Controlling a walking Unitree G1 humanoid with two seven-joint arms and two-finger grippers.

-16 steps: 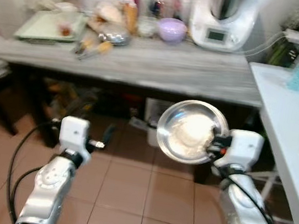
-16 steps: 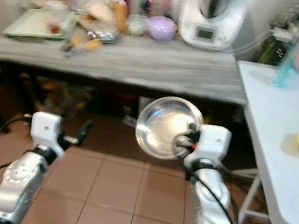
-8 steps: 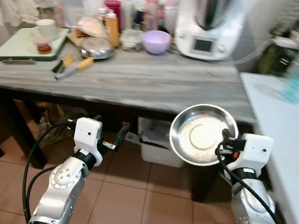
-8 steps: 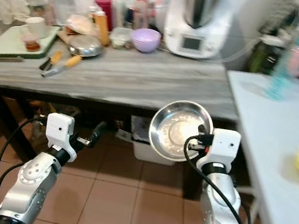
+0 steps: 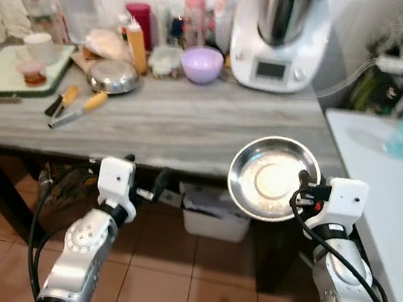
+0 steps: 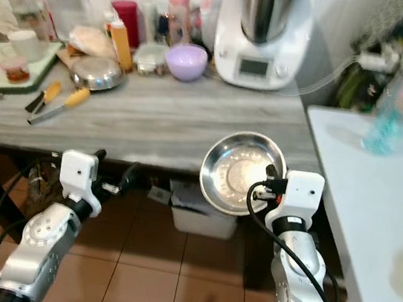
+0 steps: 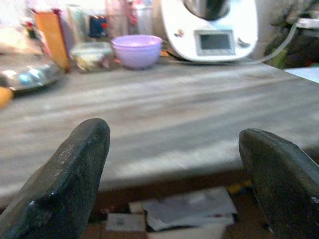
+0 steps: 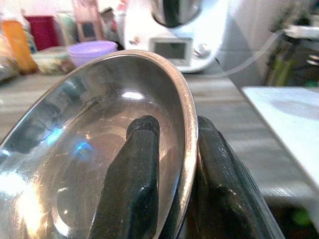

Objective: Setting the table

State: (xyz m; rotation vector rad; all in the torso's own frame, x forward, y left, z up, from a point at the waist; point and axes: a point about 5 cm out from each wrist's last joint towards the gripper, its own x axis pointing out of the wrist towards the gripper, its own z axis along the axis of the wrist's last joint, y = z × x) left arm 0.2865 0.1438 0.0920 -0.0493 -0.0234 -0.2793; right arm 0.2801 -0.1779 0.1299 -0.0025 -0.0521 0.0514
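I held the round shiny steel bowl [image 5: 274, 178] in my right end effector [image 5: 303, 188], pinched by its rim — one black finger [image 8: 133, 189] lay inside the bowl and the other finger pressed on the outside, as the right wrist view showed clearly. The bowl stood tilted, almost on its edge, with its hollow side turned toward my head. It hung in the air just in front of the long grey wooden tabletop [image 5: 190, 123], above the floor, and touched nothing else.

My left end effector [image 5: 158, 183] was empty, its two black fingers [image 7: 75, 169] spread wide, and it pointed at the front edge of the same grey tabletop.

The white tabletop [image 5: 395, 186] was on my right side, just beside my right arm. In my judgement the grey one in front was the table to set, so the bowl had to travel forward and down from where I held it. The right arm already carried the bowl. Before the release, the bowl needed to be turned flat, because in that tilted position it could roll off its rim.

Farther on the grey tabletop stood a white kitchen machine [image 5: 279, 27] and a small lilac bowl [image 5: 202, 65].
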